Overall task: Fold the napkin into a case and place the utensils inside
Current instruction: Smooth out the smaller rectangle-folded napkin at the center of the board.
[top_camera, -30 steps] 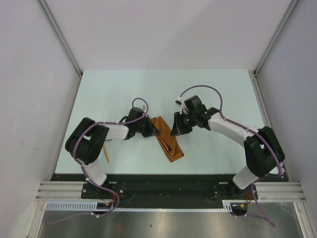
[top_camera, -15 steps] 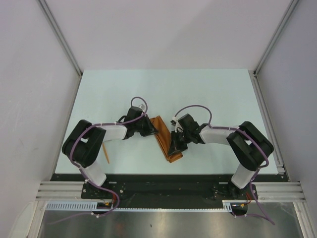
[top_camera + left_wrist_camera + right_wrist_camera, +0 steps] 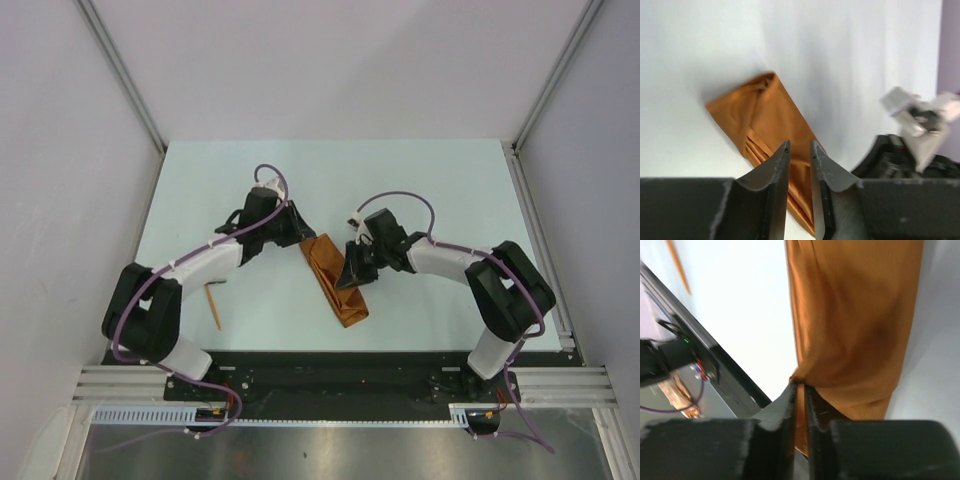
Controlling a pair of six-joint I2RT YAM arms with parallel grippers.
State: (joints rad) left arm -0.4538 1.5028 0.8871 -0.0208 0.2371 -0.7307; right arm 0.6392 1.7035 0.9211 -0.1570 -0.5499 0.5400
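The napkin is seen near the middle of the table, folded into a narrow, layered strip that runs slantwise, its lower end toward the near edge. Rust-orange cloth it is, soft and matte, with long creases along its length and stacked edges shown in the left wrist view.

The right gripper is set against the strip's right side, about halfway down. In its own view the two dark fingers are drawn almost together – only a slit is left – and a puckered edge of the napkin is pinched between the tips, the fabric gathered into wrinkles just above them.

The left gripper is found just beside the strip's far end, up and to the left. Its fingers are parted by a narrow gap; nothing is held between them, and the cloth is seen beyond the tips. It is not touched.

Further out, a slim orange stick is lying on the table well to the left of the napkin, by the left arm – it is also caught in the top corner of the right wrist view. The table is pale, smooth and flat, bordered at the near edge by a black rail.
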